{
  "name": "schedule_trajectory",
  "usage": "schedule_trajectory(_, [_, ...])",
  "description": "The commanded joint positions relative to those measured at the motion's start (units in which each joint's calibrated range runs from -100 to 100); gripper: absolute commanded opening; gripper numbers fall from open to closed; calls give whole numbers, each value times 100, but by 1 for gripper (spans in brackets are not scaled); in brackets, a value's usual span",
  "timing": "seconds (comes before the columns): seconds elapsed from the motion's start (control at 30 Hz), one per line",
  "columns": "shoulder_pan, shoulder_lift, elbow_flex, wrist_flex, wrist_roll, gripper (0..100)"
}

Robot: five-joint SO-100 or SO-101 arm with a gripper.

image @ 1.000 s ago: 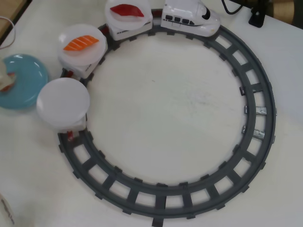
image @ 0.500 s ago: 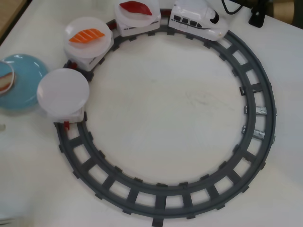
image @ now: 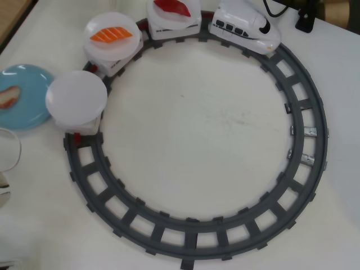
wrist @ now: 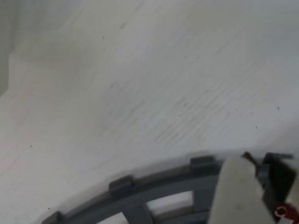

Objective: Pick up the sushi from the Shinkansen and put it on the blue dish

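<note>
In the overhead view, the blue dish [image: 25, 97] is cut off by the left edge, and the sushi [image: 8, 96] on it is clipped there too, so only part of its pale, red-edged body is seen. The dish's right rim is hidden under a bare white plate [image: 76, 95]. The plate carrying the dark red piece [image: 174, 7] is cut by the top edge. A pale object at the left edge cannot be identified. In the wrist view, everything is blurred; the track [wrist: 140, 198] is cut by the bottom edge, and a pale shape [wrist: 238, 191] at lower right cannot be made out.
</note>
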Motion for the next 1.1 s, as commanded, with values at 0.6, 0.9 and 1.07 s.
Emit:
schedule_trajectory(0.6, [539, -2042, 2316, -1930, -422, 3])
schedule_trajectory(0.9, [627, -2382, 3434, -2414, -427, 3])
schedule_trajectory(1.07, [627, -2407, 3858, -2685, -505, 3])
